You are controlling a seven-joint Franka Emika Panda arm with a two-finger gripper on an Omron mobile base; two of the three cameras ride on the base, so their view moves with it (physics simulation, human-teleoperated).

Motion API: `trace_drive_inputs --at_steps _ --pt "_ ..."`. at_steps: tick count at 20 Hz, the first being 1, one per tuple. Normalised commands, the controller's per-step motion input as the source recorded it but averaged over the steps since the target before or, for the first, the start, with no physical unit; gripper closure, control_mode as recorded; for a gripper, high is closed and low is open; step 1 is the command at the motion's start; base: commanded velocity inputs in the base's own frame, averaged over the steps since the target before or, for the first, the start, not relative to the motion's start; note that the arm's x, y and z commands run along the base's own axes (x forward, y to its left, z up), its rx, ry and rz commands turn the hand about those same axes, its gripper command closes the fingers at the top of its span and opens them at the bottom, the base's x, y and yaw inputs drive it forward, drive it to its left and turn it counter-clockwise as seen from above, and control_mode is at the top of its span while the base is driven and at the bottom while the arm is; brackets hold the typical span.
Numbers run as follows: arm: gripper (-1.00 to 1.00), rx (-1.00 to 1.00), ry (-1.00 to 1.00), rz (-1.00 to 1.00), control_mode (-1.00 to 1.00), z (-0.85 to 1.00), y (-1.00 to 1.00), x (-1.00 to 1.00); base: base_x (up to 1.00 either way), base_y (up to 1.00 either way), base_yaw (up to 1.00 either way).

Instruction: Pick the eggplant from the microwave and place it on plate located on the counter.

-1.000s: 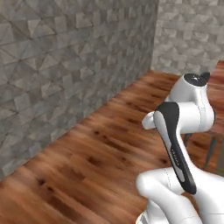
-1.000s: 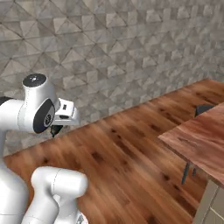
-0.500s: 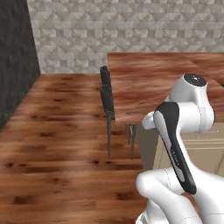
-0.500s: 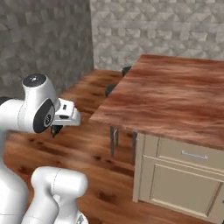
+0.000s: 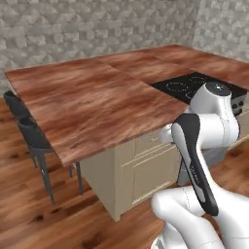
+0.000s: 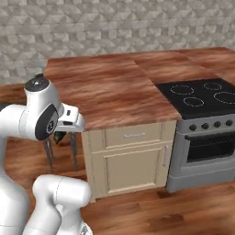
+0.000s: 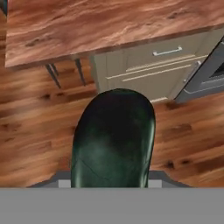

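The eggplant, dark and glossy, looms large at the bottom centre of the hand view and covers the fingertips. My gripper hangs folded close to the arm, above the wooden floor and short of the counter's front edge, shut on the eggplant. The counter is a wide reddish-brown wood-grain island top over beige cabinets; the same counter runs along the top of the hand view. The plate and the microwave are out of view.
A black cooktop over a grey oven front adjoins the counter on the right. Dark stools stand at the counter's left end. A stone-tile wall runs behind. Wooden floor lies below the hand.
The base has turned, so the whole scene swept from stone wall and floor to the island counter and the stove. The arm keeps the same folded pose.
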Motion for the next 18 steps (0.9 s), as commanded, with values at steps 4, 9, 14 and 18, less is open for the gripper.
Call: trace_drive_inputs --at_steps 4,9,14,18 --pt "1.00 0.00 0.00 0.00 1.00 0.00 0.00 0.00 0.51 0.48 -0.77" --pt "1.00 0.00 0.00 0.00 1.00 0.00 0.00 0.00 0.59 0.54 -0.74" --pt "1.00 0.00 0.00 0.00 1.00 0.00 0.00 0.00 0.20 0.12 -0.84" --pt "1.00 0.00 0.00 0.00 1.00 0.00 0.00 0.00 0.00 -0.01 -0.90"
